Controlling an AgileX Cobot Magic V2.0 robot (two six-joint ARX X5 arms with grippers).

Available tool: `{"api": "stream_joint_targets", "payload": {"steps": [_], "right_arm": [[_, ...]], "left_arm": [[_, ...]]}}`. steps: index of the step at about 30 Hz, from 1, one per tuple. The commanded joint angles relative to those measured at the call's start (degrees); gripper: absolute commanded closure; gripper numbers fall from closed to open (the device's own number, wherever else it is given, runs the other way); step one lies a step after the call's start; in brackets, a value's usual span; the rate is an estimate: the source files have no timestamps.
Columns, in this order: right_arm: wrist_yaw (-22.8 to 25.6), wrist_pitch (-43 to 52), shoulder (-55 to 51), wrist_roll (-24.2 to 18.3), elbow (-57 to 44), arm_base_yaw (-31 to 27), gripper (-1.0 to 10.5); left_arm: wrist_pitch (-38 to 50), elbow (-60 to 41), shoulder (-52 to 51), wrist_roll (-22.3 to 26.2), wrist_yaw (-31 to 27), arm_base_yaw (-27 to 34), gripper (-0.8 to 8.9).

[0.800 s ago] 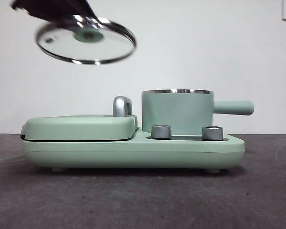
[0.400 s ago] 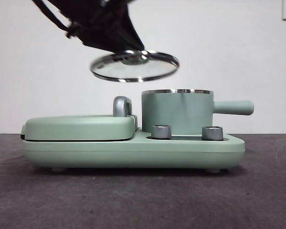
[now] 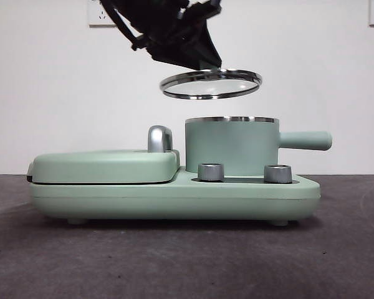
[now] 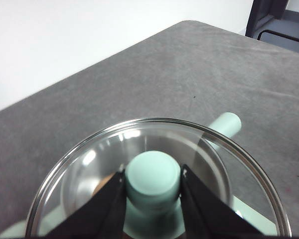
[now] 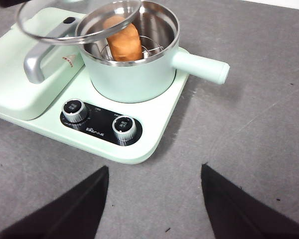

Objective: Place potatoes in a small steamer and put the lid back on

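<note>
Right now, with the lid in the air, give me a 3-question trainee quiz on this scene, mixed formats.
1. True or false: the lid rests on the small steamer.
2. Which pincer grips the lid's knob? A) left B) right C) neither
3. Fill in: inside the steamer sits the ____.

Key:
1. False. It hangs above the rim, held level, with a clear gap.
2. A. The left pincer is clamped on the knob; the right pincer is open, off to the side.
3. The potatoes, on the wire rack.
</note>
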Motion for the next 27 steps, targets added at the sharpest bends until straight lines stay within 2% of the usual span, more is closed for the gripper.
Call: {"api": "stream_joint_targets", "payload": {"steps": [1, 8, 27], "right_arm": [[0.57, 0.28, 0.2, 0.57, 0.2, 0.28, 6.6], [1.77, -0.55, 0.2, 0.52, 0.17, 0.28, 6.6], [3.06, -2.27, 0.2, 0.33, 0.09, 0.28, 6.6]], "left_arm": [[1.88, 4.59, 3.1, 3.13, -0.11, -0.52, 8.04], [4.76, 8.41, 8.35, 5.42, -0.07, -0.55, 8.05], [8.85, 8.41, 13.92, 4.79, 2.21, -0.59, 8.05]]}}
